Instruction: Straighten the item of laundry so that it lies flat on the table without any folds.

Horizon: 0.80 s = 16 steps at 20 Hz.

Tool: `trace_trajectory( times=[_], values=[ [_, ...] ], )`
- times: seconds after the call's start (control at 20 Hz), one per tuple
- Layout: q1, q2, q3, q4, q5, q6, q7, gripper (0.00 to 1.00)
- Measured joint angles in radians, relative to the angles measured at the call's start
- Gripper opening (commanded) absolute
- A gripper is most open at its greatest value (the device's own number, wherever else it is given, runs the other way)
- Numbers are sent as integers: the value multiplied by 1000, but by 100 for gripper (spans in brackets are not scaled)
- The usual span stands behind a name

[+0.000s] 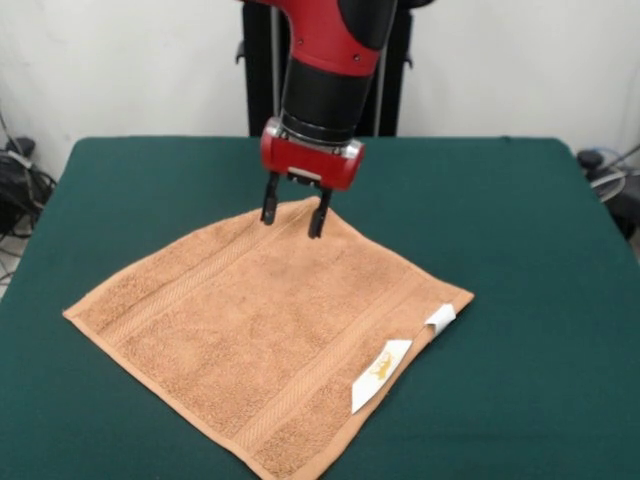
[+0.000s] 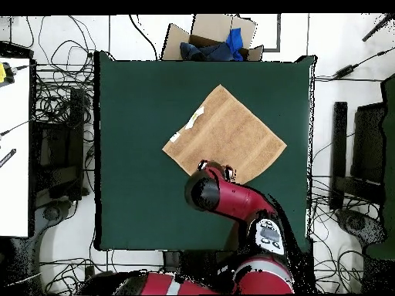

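Note:
The peach-orange towel (image 1: 265, 340) lies spread out like a diamond on the green table (image 1: 520, 250), with woven border bands and two white tags (image 1: 380, 375) on its near right edge. It looks flat, with no fold showing. My gripper (image 1: 295, 212) hangs from the red and black arm right over the towel's far corner, its two black fingers (image 1: 269, 205) open and a little above or at the cloth, holding nothing. In the overhead view the towel (image 2: 227, 131) lies right of the table's (image 2: 131, 154) middle, and the arm covers its corner nearest the base, where the gripper (image 2: 218, 168) is.
An open cardboard box (image 2: 212, 38) with blue cloth stands beyond the table's far edge in the overhead view. Cables and equipment lie on the floor at both sides. The robot's black pedestal (image 1: 260, 70) stands behind the table.

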Motion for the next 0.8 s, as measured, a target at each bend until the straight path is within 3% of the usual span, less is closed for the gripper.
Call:
trace_trajectory(
  times=[0.45, 0.8],
  values=[
    [-1, 0, -6, 65, 0, -69, 0, 100],
    [-49, -11, -6, 132, 1, -89, 0, 100]
  ],
)
